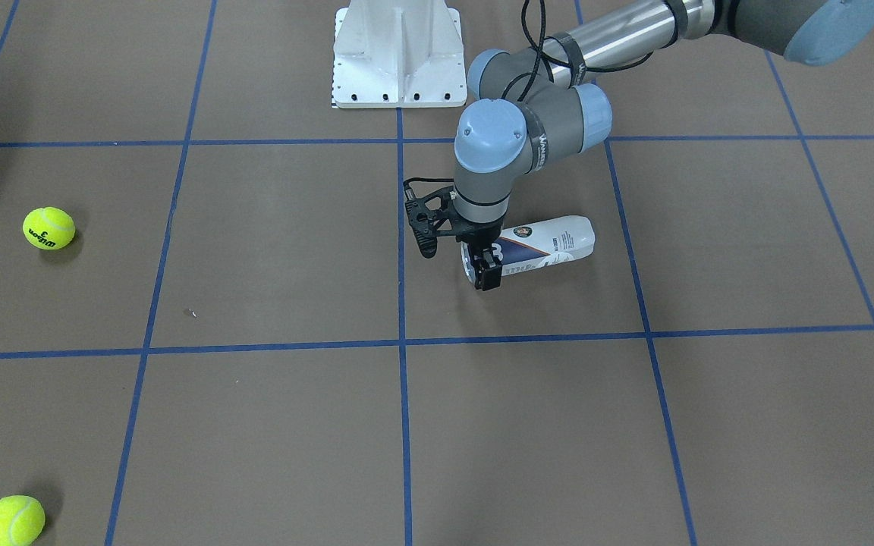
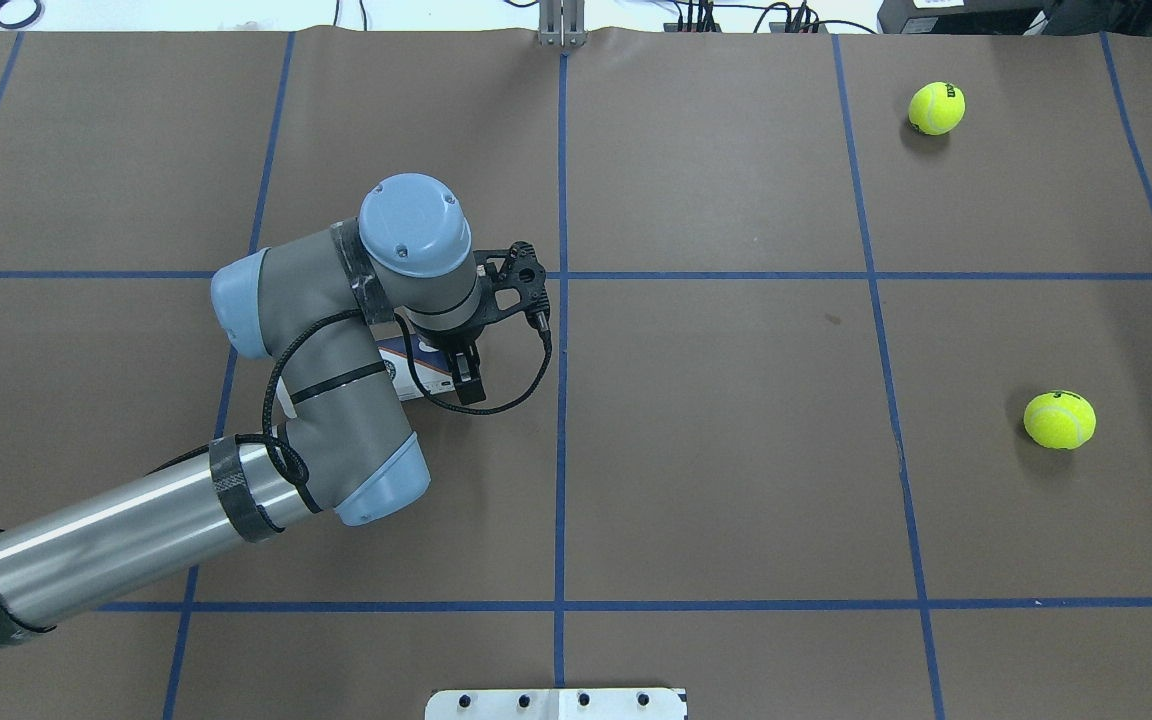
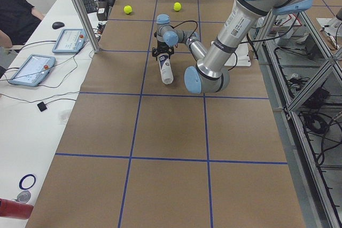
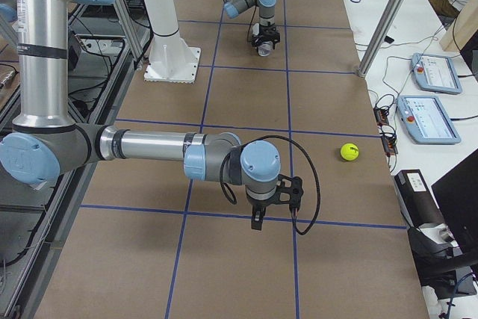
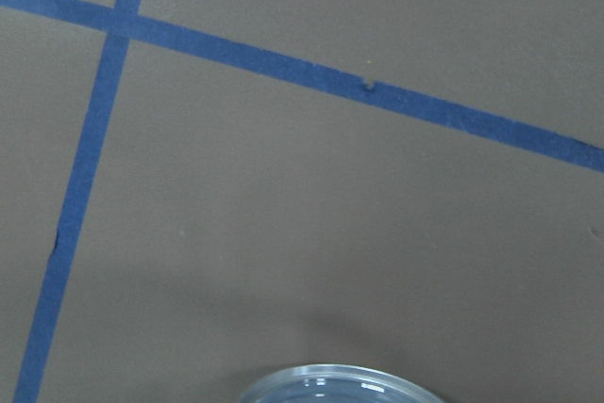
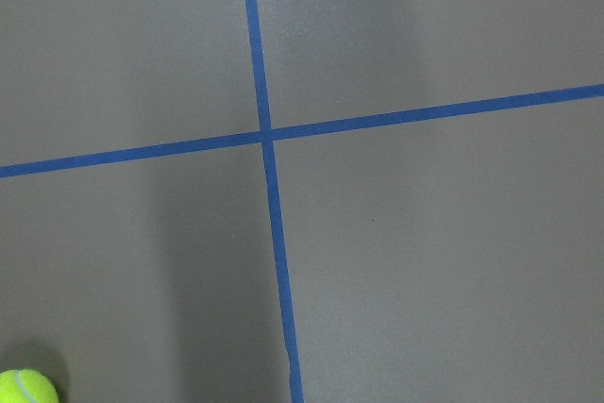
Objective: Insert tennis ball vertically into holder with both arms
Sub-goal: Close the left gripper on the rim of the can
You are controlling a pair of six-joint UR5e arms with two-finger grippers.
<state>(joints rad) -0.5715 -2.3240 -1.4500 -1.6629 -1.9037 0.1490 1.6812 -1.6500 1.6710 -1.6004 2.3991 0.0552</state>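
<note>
The holder (image 1: pixel 551 239) lies on its side on the table (image 1: pixel 255 425), the left gripper (image 1: pixel 484 265) straddling its open end, whether clamped I cannot tell, so a shallow hold on slick round plastic could let it roll or slip when tipped upright.

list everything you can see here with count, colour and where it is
holder: one, clear with white and navy label, lying on its side just left of the centre tape line
tennis balls: two, yellow-green, apart on the robot's right half
pedestal base: one, white, at the robot's table edge
table: one, brown with blue tape grid
touch panels: two, grey with blue screens, on the side bench
people: two, one in a dark sleeve and one in a light shirt, beside that bench
arms: two, silver-grey with light-blue caps, one per side
left gripper: one, black, at the holder's open end
right gripper: one, black, above bare table
</note>
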